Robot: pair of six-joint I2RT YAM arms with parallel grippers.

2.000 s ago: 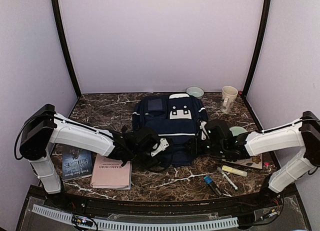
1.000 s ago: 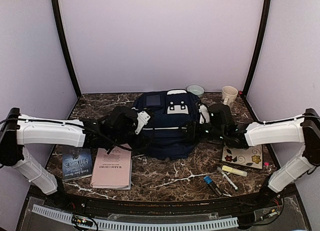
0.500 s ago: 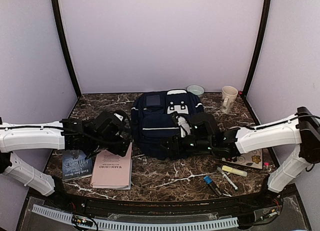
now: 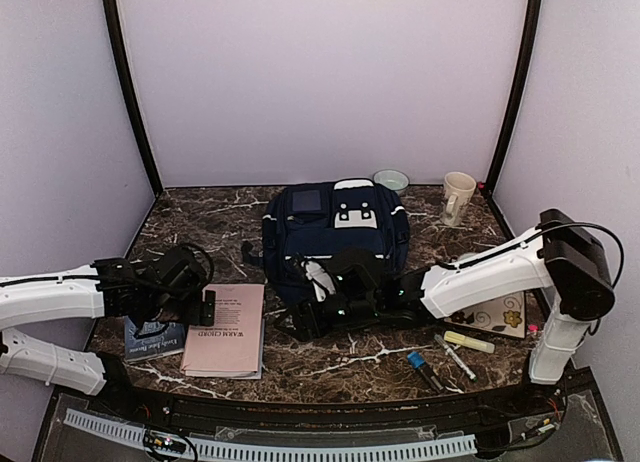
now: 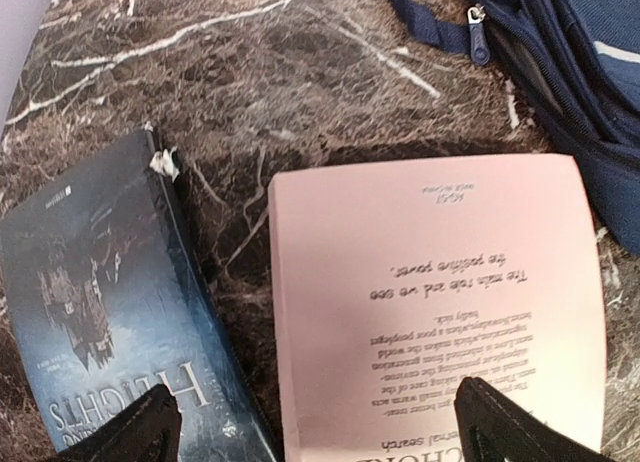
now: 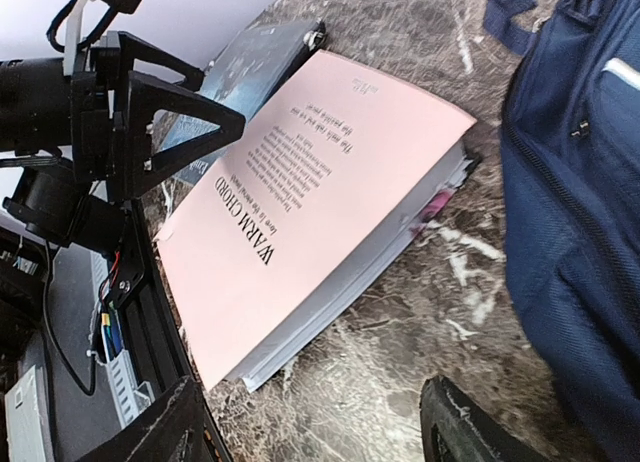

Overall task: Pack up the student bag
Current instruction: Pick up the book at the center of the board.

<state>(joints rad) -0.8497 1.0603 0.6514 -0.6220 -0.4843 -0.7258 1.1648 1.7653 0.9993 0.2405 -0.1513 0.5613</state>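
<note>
Your left end effector [image 5: 320, 427] hangs low over the counter [image 5: 250, 72]. Its fingers are spread wide and there is nothing between them. Two books lie side by side directly beneath it. The pink book [image 5: 440, 312] sits under the gap and one fingertip. The dark blue book [image 5: 100, 312] sits under the other fingertip, and a sliver of marble shows between the two covers. The student bag [image 4: 335, 247] lies flat on the counter, off to this end effector's right and beyond its fingertips. It is just beside the pink book's far corner, with a narrow gap between them.

Your right end effector [image 6: 320, 427] is open too, its fingers apart and gripping nothing. It reaches across in front of the bag's near edge, low above the counter, and points toward the pink book. The bag's navy fabric runs close alongside it. You cannot tell whether the end effector's body touches the bag. The pink book lies just ahead of its fingertips, and the left end effector hovers over that book's far side.

A flowered tile [image 4: 500, 317] and a yellow highlighter [image 4: 468, 342] lie back along the right arm, well apart from both end effectors. A mug [image 4: 458, 197] and a bowl [image 4: 390, 180] stand beyond the bag at the counter's far edge.
</note>
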